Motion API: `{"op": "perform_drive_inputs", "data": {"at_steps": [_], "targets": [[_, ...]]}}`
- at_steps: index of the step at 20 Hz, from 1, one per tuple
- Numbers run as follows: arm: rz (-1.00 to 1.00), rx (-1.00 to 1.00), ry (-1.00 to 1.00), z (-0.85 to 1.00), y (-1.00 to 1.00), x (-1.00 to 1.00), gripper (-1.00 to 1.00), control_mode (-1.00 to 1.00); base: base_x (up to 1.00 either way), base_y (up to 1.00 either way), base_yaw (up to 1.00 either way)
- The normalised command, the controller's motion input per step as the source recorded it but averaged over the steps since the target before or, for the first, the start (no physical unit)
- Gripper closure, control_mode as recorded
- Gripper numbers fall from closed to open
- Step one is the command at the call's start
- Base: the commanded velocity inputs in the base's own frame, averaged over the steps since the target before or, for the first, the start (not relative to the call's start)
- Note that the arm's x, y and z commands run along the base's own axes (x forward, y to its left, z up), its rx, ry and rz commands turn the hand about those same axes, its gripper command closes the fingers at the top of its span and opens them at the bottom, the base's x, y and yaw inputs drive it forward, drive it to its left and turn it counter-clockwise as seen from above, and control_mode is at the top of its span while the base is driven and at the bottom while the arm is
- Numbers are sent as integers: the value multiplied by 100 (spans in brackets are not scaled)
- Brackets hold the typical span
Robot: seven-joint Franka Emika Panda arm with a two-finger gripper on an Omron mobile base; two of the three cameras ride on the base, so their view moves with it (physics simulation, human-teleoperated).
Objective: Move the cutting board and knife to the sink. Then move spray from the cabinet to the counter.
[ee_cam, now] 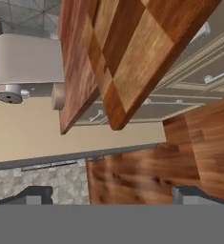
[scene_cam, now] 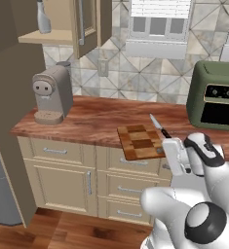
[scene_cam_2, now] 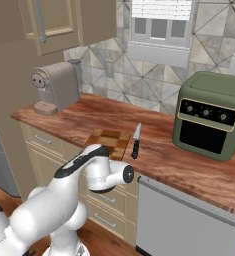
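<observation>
my tool (ee_cam: 108, 193) was spread wide, holding nothing | cutting board (scene_cam: 141, 141) overhung the bench's (scene_cam: 86, 119) front edge | knife (scene_cam: 159, 126) sat beside it

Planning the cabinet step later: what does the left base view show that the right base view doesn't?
Left base view: the spray upright on the open cabinet shelf. Right base view: a grey panel under the counter, right of the drawers. Both: cutting board overhanging the counter edge, knife beside it, coffee machine, green oven.
</observation>
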Motion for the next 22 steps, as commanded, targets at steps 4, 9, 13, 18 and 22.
{"op": "perform_drive_inputs", "data": {"at_steps": [4,9,13,18,22], "targets": [[-6,2,-6,-14,0,1,-100,-100,0,0,0],[-8,3,-4,-21,0,6,-100,-100,0,0,0],[-12,0,-4,-11,1,21,-100,-100,0,0,0],[-10,0,0,-7,2,17,-100,-100,0,0,0],[-9,0,0,-2,0,13,-100,-100,0,0,0]]}}
